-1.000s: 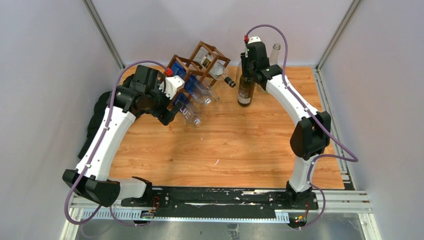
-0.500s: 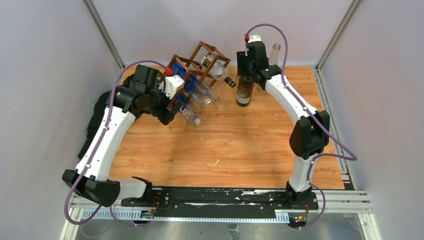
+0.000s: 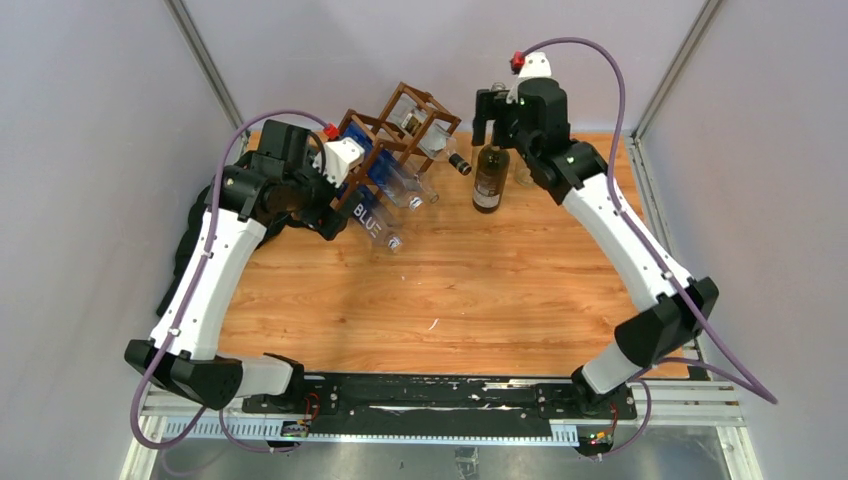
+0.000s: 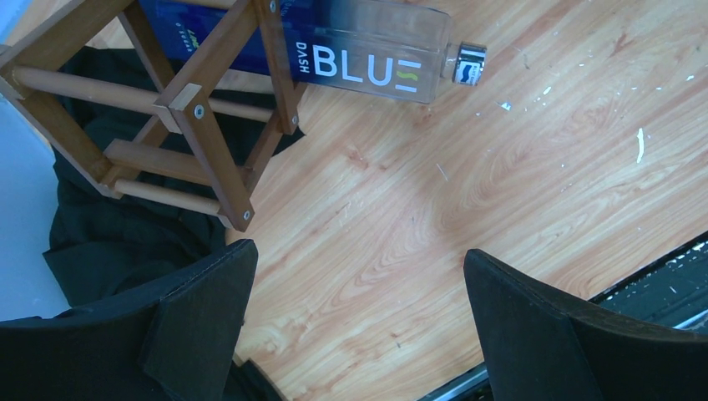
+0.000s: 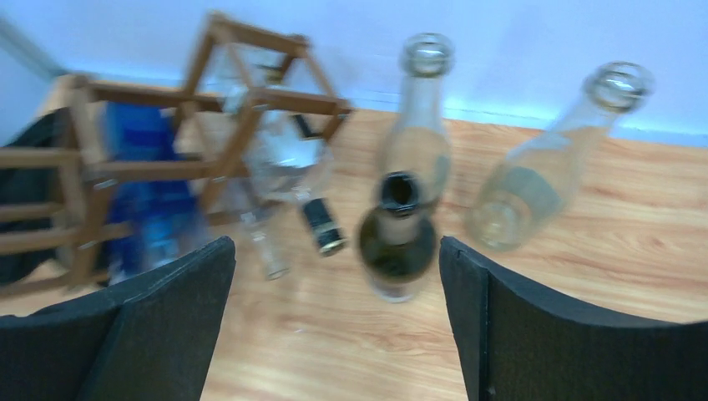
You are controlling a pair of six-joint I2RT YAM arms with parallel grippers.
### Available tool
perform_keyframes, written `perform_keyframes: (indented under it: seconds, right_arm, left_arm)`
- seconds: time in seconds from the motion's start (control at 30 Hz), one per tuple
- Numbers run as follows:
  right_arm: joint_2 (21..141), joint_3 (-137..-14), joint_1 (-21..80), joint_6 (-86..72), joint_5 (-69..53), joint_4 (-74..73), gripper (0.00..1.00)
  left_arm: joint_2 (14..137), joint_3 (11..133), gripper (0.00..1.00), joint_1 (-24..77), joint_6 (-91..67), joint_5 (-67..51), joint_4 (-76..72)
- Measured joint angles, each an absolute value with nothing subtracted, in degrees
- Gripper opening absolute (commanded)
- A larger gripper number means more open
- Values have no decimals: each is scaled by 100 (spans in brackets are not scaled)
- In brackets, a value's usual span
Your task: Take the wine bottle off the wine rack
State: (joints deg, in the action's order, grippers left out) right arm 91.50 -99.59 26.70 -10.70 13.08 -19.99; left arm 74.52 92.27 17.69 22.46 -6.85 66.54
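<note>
Listing item one, the wine rack (image 3: 385, 148): location and contents? (Clerk)

Dark wooden lattice, near the far left corner of the table (image 3: 470, 290). It holds four bottles. The DASH BLUE bottle (image 4: 367, 52) is in the cell nearest the left edge, with its neck pointing out toward the table's middle. A second blue bottle (image 3: 400, 182) lies beside it. A clear bottle with a dark cap (image 3: 443, 152) is in the raised cell nearest the far edge. (Checker)

Item two, the dark wine bottle (image 3: 489, 178)? (Clerk)

Off the rack. It stands upright on the table near the far edge, a little right of the middle, near the rack's right end but apart from it. A clear glass bottle (image 5: 422, 113) stands just behind it, and a labelled clear bottle (image 5: 543, 171) is further toward the right edge. (Checker)

Grippers? (Clerk)

The right gripper (image 3: 492, 115) is above the dark wine bottle's neck, jaws spread, grasping nothing. The left gripper (image 4: 359, 255) is by the rack's left end, over bare table, jaws spread wide, grasping nothing. (Checker)

Task status? (Clerk)

By my judgement, removal of the dark wine bottle looks complete, but the right arm is not yet finished with it. If the four racked bottles also count, they are outstanding, and the left gripper looks best placed for the DASH BLUE bottle. (Checker)
</note>
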Motion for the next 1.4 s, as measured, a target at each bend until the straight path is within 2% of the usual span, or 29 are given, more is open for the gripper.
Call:
perform_keyframes:
  seconds: [0.1, 0.2, 0.33, 0.6, 1.17, 1.4]
  right_arm:
    - [8805, -9749, 3076, -1149, 1004, -1883, 95]
    - [8801, -9397, 3424, -1363, 211, -1704, 96]
    - [9443, -9161, 3487, -1682, -622, -1632, 97]
    - [10346, -9129, 3505, -2176, -1509, -1452, 97]
    - [11955, -10014, 3518, -2919, -2018, -950, 99]
    - [12116, -10110, 3518, -3282, -2268, -620, 97]
  left_arm:
    - [7513, 9231, 100, 1737, 2248, -687, 6657]
    - [7572, 9231, 100, 1726, 2248, -690, 6657]
    - [7575, 9231, 100, 1721, 2248, -687, 6657]
    - [7564, 9205, 100, 1721, 2274, -685, 6657]
    - [7437, 9089, 100, 1719, 2397, -685, 6659]
    - [7413, 9074, 100, 1719, 2486, -685, 6657]
